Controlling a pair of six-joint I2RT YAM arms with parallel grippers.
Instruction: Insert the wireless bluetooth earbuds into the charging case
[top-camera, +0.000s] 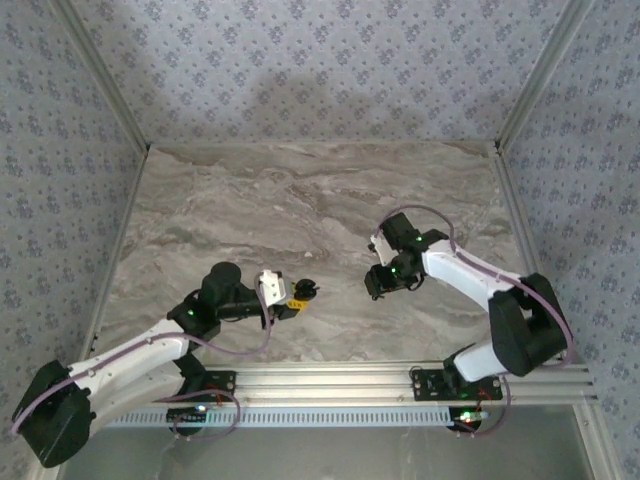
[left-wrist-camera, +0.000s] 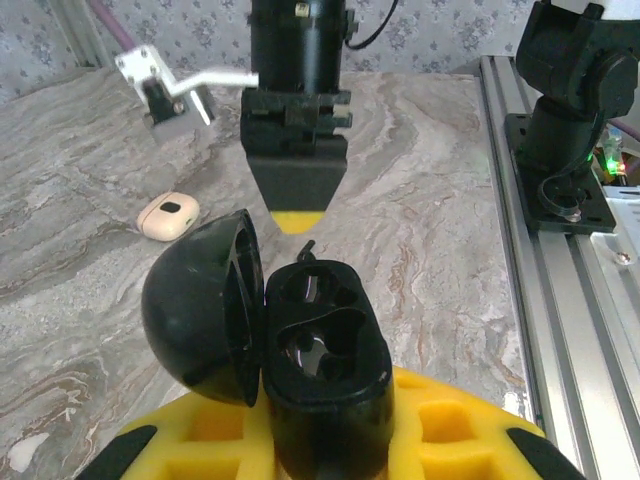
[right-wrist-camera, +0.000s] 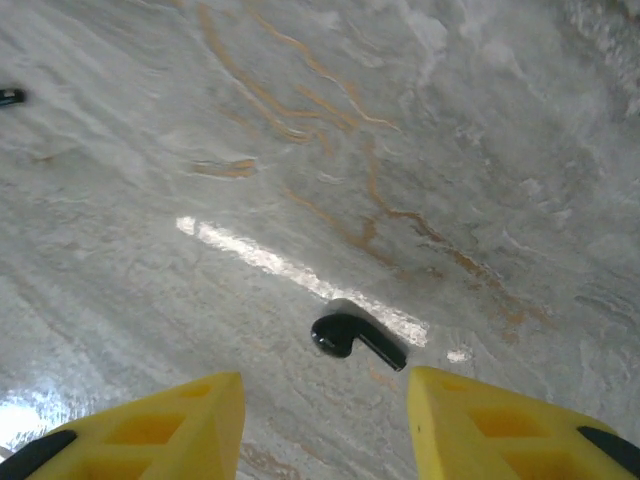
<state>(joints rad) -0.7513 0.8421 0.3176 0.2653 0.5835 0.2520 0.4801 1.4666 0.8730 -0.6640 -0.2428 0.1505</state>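
Hovering with my right pincer (right-wrist-camera: 318, 425) apart over 1 tiny glossy black earbud (right-wrist-camera: 355, 340) lying on the grey marble table (right-wrist-camera: 450, 150), I risk flicking it away if 1 finger lands first; my left pincer (top-camera: 283, 303) clamps the open black charging case (left-wrist-camera: 320, 370).

A small beige pod (left-wrist-camera: 168, 214) lies on the marble table (top-camera: 300, 200) (patterned walls (top-camera: 320, 70) around).
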